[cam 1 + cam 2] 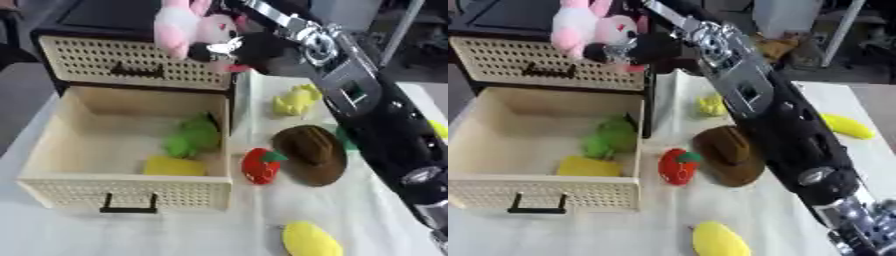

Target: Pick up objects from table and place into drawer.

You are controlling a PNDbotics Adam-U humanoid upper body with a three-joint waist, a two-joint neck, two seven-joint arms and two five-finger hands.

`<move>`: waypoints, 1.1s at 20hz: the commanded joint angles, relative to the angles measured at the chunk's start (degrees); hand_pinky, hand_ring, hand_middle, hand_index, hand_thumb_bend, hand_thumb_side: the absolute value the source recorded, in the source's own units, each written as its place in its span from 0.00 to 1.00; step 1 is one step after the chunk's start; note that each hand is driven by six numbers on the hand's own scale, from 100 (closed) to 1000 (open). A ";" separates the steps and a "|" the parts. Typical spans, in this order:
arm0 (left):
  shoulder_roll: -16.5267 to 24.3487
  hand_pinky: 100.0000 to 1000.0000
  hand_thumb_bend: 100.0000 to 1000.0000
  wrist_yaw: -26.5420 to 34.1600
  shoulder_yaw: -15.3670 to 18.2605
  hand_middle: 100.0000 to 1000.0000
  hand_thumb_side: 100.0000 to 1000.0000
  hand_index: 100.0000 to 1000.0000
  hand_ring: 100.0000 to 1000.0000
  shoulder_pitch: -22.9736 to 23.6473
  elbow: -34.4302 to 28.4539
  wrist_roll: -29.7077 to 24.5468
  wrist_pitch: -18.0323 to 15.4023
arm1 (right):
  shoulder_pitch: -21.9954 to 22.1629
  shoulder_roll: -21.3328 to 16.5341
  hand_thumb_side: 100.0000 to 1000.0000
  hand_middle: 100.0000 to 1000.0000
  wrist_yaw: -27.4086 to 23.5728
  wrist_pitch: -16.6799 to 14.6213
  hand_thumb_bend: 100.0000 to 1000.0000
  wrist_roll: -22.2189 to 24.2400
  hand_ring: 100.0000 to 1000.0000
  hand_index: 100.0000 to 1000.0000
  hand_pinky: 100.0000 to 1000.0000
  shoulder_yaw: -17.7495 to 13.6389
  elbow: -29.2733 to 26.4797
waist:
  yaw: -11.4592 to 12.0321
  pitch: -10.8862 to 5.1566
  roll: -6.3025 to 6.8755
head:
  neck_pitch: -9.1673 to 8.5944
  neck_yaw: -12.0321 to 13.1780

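- The robot's right hand (248,51) is reaching far across the table, and its fingers are curling around a pink plush toy (185,26).
- The pink plush toy is hanging up in the air, at about 12 o'clock from the open drawer (61,150). It looks to be more over the closed upper drawer (87,60) than over the open one.
- The open drawer is lying toward 7 o'clock from the hand, so I think the hand needs to come back that way and go lower before letting go.
- The toy's long side is pointing left and right.
- Only the right arm (789,125) is in sight. It is running from 5 o'clock up to 12 o'clock. I am not seeing the left hand at all.
- Inside the open drawer I am counting two things: one green toy (194,137) and one yellow thing (173,166).
- On the table I am counting one red toy with a green top (260,166), one brown hat (311,152) just beside it, one pale yellow toy (296,100) farther back, one yellow toy (308,240) near 6 o'clock, and one more yellow toy (846,126) at 3 o'clock, past the arm.
- A bit of green (346,141) is peeking out behind the hat. I cannot tell what it is.
- That is five toys waiting on the table, as far as I can make out.
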 commanded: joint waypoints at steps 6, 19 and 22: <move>0.61 0.52 0.00 0.39 0.48 0.60 1.00 0.88 0.70 -1.03 -0.74 -0.56 0.00 | -0.21 3.07 0.63 0.32 4.69 -1.83 0.67 1.73 0.49 0.48 0.51 2.52 1.80 | 0.61 -0.31 0.35 | -1.13 -0.51; 0.41 0.52 0.00 0.19 0.59 0.60 1.00 0.88 0.70 -0.31 -0.74 -0.77 0.22 | -0.87 0.69 0.73 0.34 8.12 -1.03 0.64 -5.64 0.49 0.48 0.50 0.07 -4.10 | -0.42 -0.53 0.52 | -0.75 0.80; 0.42 0.52 0.00 0.25 0.52 0.60 1.00 0.88 0.70 -0.19 -0.74 -0.87 0.24 | -0.88 0.38 0.74 0.34 7.98 -0.10 0.64 -8.16 0.49 0.48 0.50 0.00 -5.37 | -0.60 -0.78 0.63 | -0.92 0.71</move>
